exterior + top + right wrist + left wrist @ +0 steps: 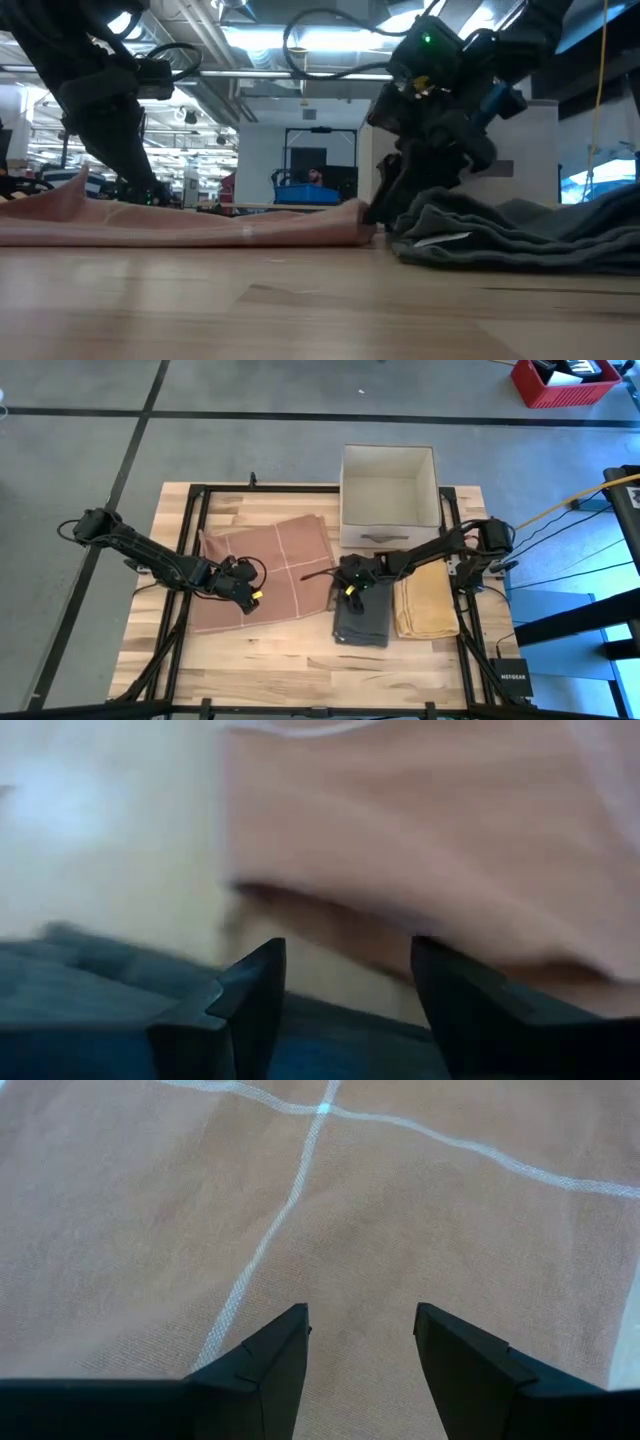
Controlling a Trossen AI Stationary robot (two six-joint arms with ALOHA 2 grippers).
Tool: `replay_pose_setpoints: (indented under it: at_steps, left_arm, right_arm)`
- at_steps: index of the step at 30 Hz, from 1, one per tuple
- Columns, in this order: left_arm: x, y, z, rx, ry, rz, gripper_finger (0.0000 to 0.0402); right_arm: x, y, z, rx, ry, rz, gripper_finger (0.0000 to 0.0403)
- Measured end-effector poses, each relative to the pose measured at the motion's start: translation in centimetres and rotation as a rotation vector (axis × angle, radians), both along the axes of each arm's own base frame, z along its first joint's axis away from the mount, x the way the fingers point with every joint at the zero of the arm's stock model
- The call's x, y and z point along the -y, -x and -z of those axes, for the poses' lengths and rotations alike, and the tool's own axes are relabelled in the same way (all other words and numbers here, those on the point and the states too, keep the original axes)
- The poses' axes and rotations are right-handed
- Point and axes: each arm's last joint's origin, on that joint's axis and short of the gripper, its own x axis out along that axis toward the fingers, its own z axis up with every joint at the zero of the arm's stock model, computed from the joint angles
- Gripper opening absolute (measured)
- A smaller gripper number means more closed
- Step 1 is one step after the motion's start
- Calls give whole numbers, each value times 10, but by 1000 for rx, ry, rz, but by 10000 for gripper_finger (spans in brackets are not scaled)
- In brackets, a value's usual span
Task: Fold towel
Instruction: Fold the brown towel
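A reddish-brown towel (265,570) crossed by thin pale lines is spread flat on the wooden table (300,660), just left of a white open box (388,495) that stands at the table's far edge. The left gripper (247,597) is held over the towel's near half, on the side away from the box, with its fingers (262,1370) spread apart and nothing between them; only the towel's weave and a pale stripe are seen past them in the left wrist view. The right gripper (349,582) is placed directly in front of the box, at the towel's edge nearest the box, where that edge meets a folded dark grey cloth (361,618). Its fingers (250,995) are also spread apart and empty, with the towel's edge seen just beyond them. A folded yellow cloth (425,600) lies beside the grey one, in front of the box's right corner. In the low view the towel (190,225) lies low and flat, with the grey cloth (510,240) heaped beside it.
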Motion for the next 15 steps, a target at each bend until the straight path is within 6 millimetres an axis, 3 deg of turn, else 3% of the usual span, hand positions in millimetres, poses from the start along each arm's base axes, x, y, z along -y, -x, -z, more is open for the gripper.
replay_pose_setpoints:
  at_steps: [8,15]
  left_arm:
    - [0,0,0,2,2,-3,177]
    - [0,0,0,3,3,-4,177]
  right_arm:
    - [7,3,0,-44,192,111,220]
    - [3,-11,0,105,115,52,220]
